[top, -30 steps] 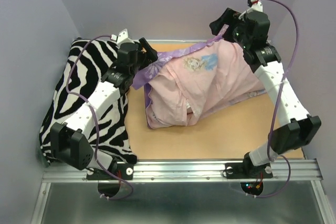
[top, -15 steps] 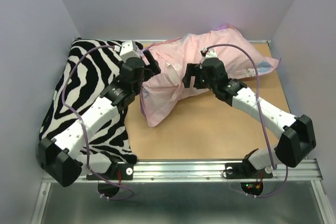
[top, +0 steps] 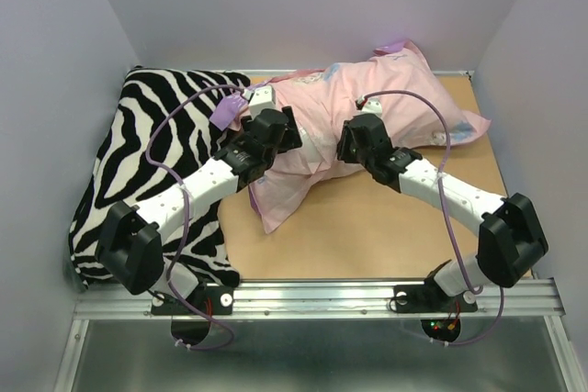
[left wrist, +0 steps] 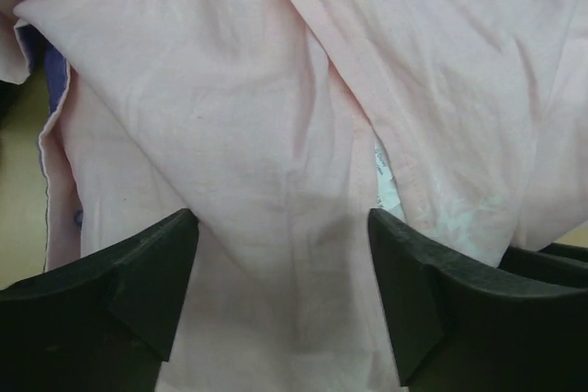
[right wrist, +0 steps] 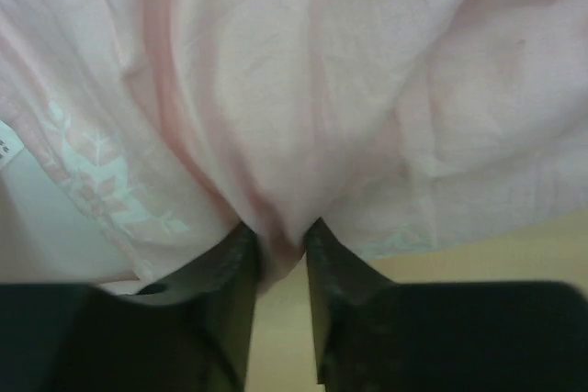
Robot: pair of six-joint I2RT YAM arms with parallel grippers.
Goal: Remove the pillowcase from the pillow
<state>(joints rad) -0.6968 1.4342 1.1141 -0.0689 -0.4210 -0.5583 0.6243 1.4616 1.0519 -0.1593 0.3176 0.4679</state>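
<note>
The pink pillowcase (top: pixel 386 98) lies bunched across the back of the wooden table (top: pixel 367 236), its pale inside showing, stuffed plump. My left gripper (top: pixel 280 130) presses onto its left part; in the left wrist view the left gripper (left wrist: pixel 280 263) stands open, black fingers (left wrist: pixel 138 282) wide apart with creased pillowcase (left wrist: pixel 276 117) fabric between them. My right gripper (top: pixel 354 144) is at the case's front edge; the right wrist view shows the right gripper (right wrist: pixel 280 245) shut on a fold of the pillowcase (right wrist: pixel 322 89). A white patch (right wrist: pixel 23 208) at the left may be the pillow, otherwise hidden.
A black-and-white zebra-striped cushion (top: pixel 147 162) fills the table's left side, under the left arm. Lilac walls close in at the back and both sides. Bare wood (top: pixel 386 218) shows in front of the pillowcase, and a metal rail (top: pixel 322 298) runs along the near edge.
The right arm came down from the back right corner to the middle and closed on a fold. The pillowcase dropped and bunched toward the back. The left gripper moved right onto it, jaws narrowing.
</note>
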